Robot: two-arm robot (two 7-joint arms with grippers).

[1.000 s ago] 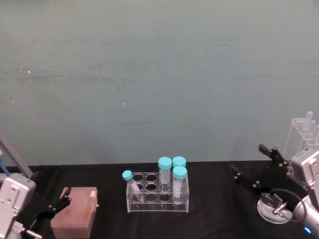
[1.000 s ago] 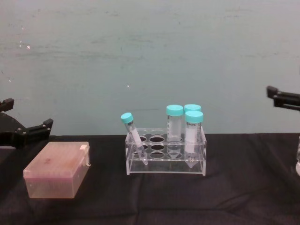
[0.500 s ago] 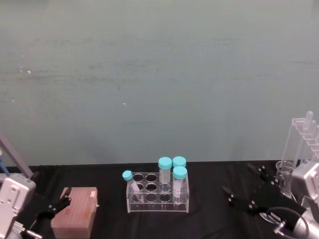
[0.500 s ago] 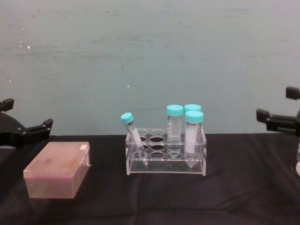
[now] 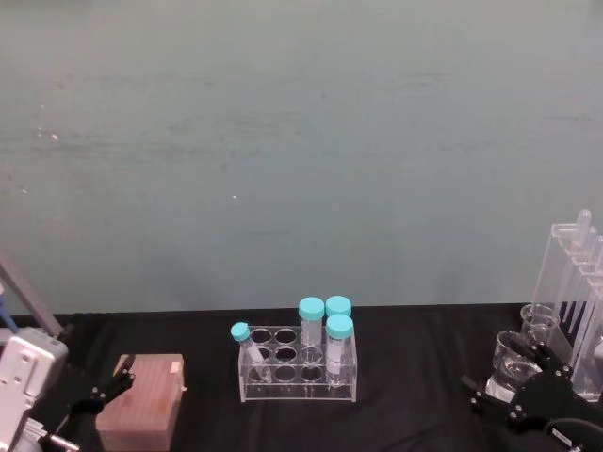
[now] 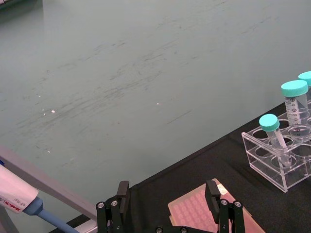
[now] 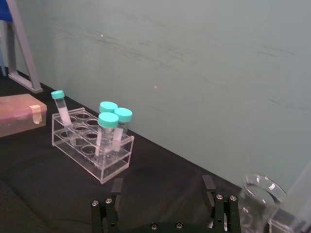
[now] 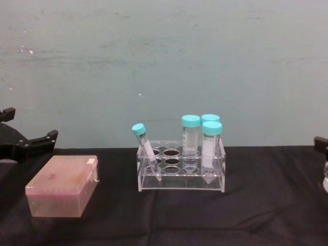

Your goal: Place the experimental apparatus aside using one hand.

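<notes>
The experimental apparatus stands at the table's far right: a tall clear stand (image 5: 575,292) with long tubes, and two clear glass vessels (image 5: 512,356) (image 5: 540,320) in front of it. My right gripper (image 5: 509,372) hovers low by the front vessel, open, with nothing between its fingers. In the right wrist view the gripper (image 7: 163,187) is open and the glass vessel (image 7: 257,196) sits just beside one finger, apart from it. One right fingertip (image 8: 320,142) shows at the chest view's edge. My left gripper (image 5: 104,391) rests open at the near left.
A clear tube rack (image 5: 300,372) with several teal-capped tubes stands mid-table. A pink tip box (image 5: 141,414) lies at the left, just under the left gripper (image 6: 167,194). A pipette stand (image 7: 19,48) rises at the far left. A teal wall backs the table.
My right gripper has dropped and pulled back toward the lower right, still open, uncovering the glass vessels. The left arm, rack and pink box have not moved.
</notes>
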